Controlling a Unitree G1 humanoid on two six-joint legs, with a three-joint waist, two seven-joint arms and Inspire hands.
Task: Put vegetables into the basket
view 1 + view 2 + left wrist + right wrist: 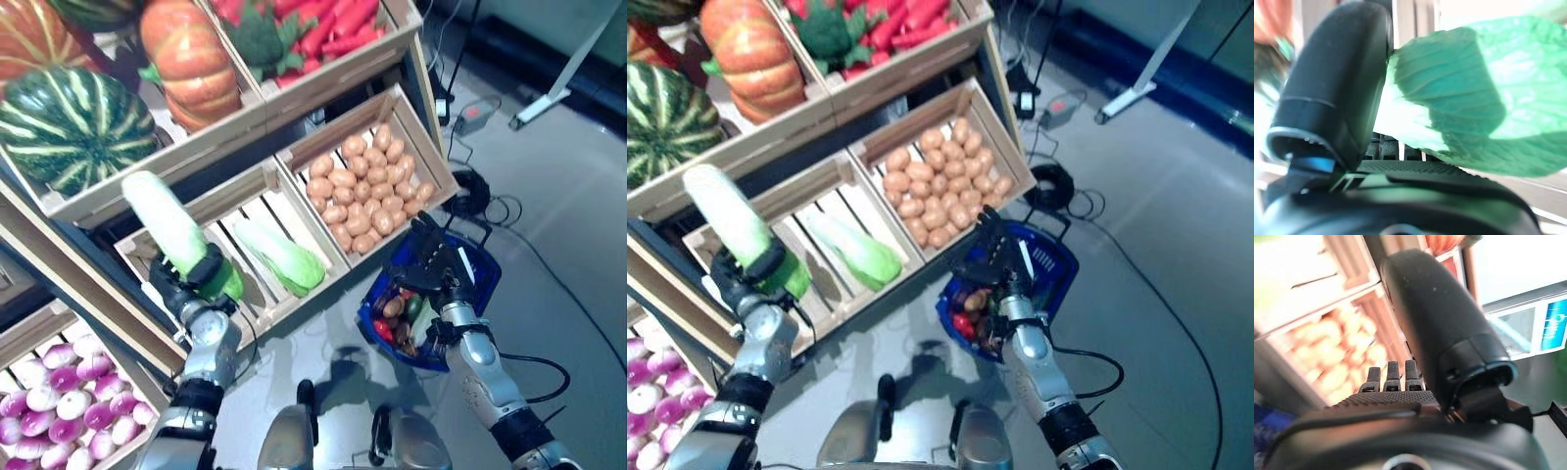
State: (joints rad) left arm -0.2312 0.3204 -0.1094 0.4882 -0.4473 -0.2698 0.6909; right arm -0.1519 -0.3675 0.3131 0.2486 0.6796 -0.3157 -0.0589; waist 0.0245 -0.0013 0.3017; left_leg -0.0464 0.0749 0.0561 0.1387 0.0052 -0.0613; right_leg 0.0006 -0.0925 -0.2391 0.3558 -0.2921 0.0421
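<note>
My left hand (186,289) is shut on a long napa cabbage (167,223), white at one end and green at the other, and holds it up in front of the slatted crate (137,257) of the wooden stand. In the left wrist view the thumb (1337,83) presses against the green leaves (1459,88). The blue plastic basket (480,279) stands on the floor to the right, with red, green and brown vegetables (400,311) in it. My right hand (436,259) is above the basket's rim with straight fingers (1392,377), holding nothing.
A second napa cabbage (282,257) lies in the slatted crate beside my left hand. A crate of potatoes (362,191) stands just behind the basket. Black cables and a power adapter (477,116) lie on the grey floor to the right.
</note>
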